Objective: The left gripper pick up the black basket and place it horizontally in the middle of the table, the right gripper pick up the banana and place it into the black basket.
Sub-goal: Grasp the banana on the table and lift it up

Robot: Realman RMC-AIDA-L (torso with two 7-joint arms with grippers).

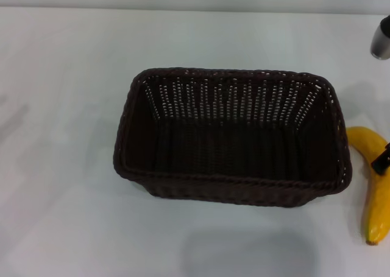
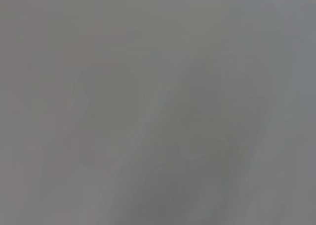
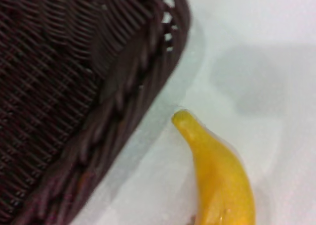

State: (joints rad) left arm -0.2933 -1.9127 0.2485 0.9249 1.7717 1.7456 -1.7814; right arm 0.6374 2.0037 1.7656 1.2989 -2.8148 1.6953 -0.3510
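Note:
The black basket (image 1: 231,137) stands upright and lengthwise across the middle of the white table (image 1: 61,167); it is empty. The yellow banana (image 1: 375,192) lies on the table just right of the basket, apart from it. My right gripper (image 1: 381,159) shows only as a small black part at the right edge, over the banana's middle; its silver-grey segment (image 1: 382,39) is at the top right. The right wrist view shows the banana's end (image 3: 217,170) close beside the basket's corner (image 3: 98,96). My left gripper is out of view; the left wrist view shows only blank grey.
Bare white tabletop lies to the left of and in front of the basket. A faint shadow falls on the table in front of the basket (image 1: 250,252).

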